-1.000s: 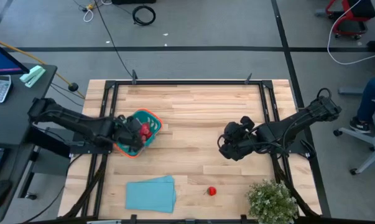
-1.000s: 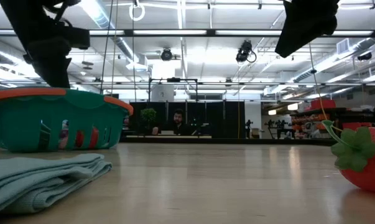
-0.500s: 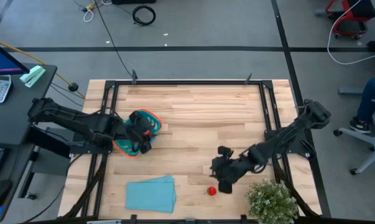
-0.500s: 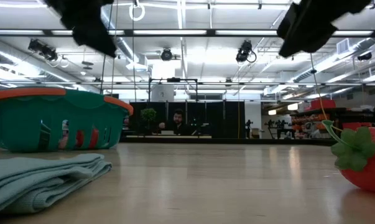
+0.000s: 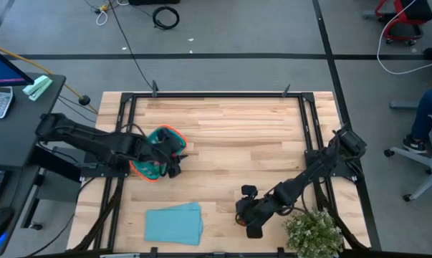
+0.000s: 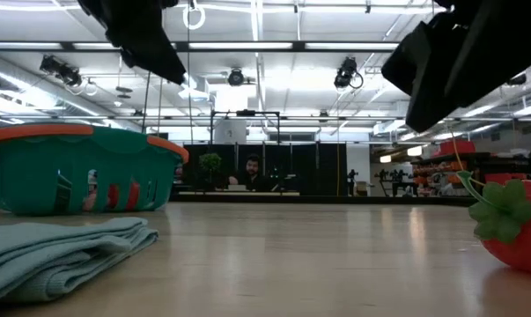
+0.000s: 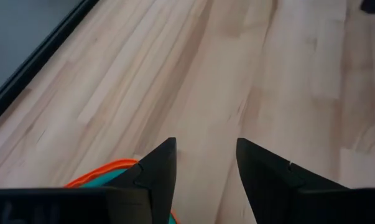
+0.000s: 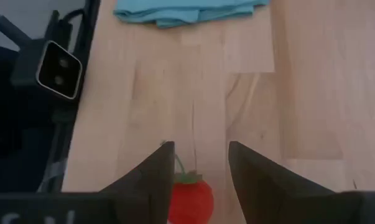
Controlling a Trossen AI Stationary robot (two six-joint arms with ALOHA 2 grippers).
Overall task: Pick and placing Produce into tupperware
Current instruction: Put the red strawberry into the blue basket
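The teal tub with the orange rim (image 5: pixel 152 166) stands at the table's left; in the low view red pieces (image 6: pixel 131 194) show through its slots. My left gripper (image 5: pixel 174 152) hovers open over the tub's right part; the orange rim (image 7: pixel 106 177) shows beside its fingers. A red toy strawberry with a green leaf (image 6: pixel 516 233) lies on the table near the near edge. My right gripper (image 5: pixel 248 217) hangs open above it and hides it in the high view. In the right wrist view the strawberry (image 8: pixel 191 199) lies between the two fingers, below them.
A folded light-blue cloth (image 5: pixel 174 223) lies near the near edge, left of the strawberry, and also shows in the right wrist view (image 8: pixel 187 12). A bushy potted plant (image 5: pixel 312 233) stands at the near right corner, close to my right arm. Bare wood fills the table's middle.
My right gripper has swung from the table's middle right toward the near edge and left, coming down over the strawberry. My left gripper has risen out of the tub and shifted a little toward the table's right.
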